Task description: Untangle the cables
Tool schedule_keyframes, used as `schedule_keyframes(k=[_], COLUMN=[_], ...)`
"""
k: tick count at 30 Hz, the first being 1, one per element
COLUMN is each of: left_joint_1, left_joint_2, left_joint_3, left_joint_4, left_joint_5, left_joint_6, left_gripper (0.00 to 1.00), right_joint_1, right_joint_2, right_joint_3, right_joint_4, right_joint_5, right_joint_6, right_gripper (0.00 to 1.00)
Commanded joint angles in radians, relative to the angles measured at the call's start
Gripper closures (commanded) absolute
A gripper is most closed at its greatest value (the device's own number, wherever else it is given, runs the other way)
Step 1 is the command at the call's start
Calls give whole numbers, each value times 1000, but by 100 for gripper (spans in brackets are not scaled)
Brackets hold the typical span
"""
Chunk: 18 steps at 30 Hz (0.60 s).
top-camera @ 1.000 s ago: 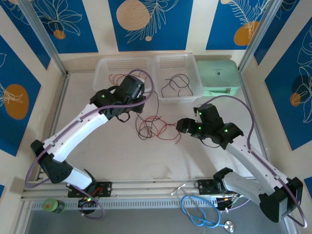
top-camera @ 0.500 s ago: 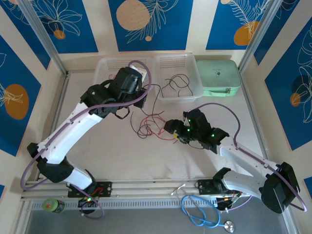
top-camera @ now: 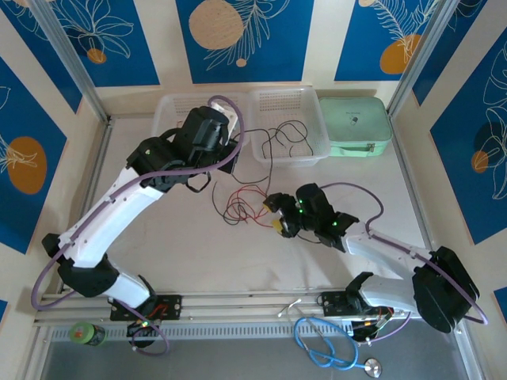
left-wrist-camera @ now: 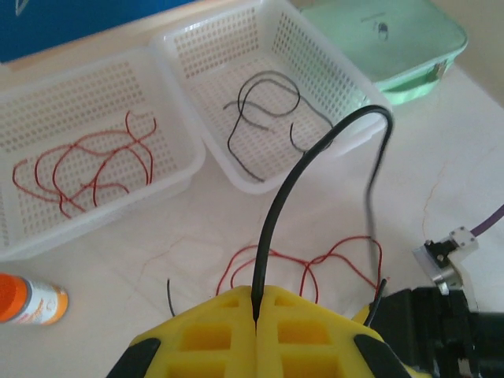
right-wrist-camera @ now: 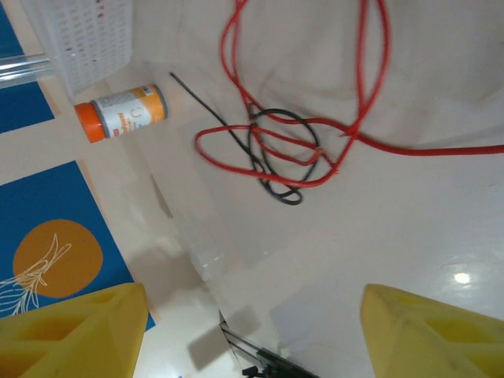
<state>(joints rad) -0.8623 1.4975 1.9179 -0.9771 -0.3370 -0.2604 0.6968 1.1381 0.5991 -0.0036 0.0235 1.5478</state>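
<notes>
From above, thin red and black cables (top-camera: 238, 204) lie tangled on the desk (top-camera: 182, 245). At the left wrist, the left pincer (left-wrist-camera: 257, 315) is clamped on a curved black cable (left-wrist-camera: 303, 161); a perforated white plastic basket (left-wrist-camera: 71, 102) holds red wires (left-wrist-camera: 79, 165), its twin (left-wrist-camera: 315, 55) black wires (left-wrist-camera: 264, 110). At the right wrist, the right pincer (right-wrist-camera: 252, 331) gapes empty over the tangle (right-wrist-camera: 283, 150).

No text can be read. The bottle (right-wrist-camera: 122, 112) has a white label with small print, too blurred to make out. The green case (top-camera: 354, 125) at the table's far right corner bears a tiny, unreadable mark.
</notes>
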Motion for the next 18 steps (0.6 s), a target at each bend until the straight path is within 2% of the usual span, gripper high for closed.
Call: schedule_keyframes(k=[1,3,6,14,18], left_joint_1=[-8,1,35,101,137], left_joint_2=[36,86,175,418,519], left_joint_3=[54,89,165,342,350], left_joint_4=[82,100,104,219,373], left_joint_5=[-52,-100,-89,-43,-33], left_joint_6=[59,60,46,66,96], left_gripper=[100,100,100,100,100], right_joint_1=[54,73,75,69,67], right_joint_2=[-69,-113,-174,-205,-209], right_joint_3=[98,127,135,197,181], right_joint_4=[-274,-412,-532,-744,-746], right_joint_5=[180,291,371,389,353], right_joint_6=[-148,-198,-260,-435,-459], right_gripper=[29,29,30,33,33])
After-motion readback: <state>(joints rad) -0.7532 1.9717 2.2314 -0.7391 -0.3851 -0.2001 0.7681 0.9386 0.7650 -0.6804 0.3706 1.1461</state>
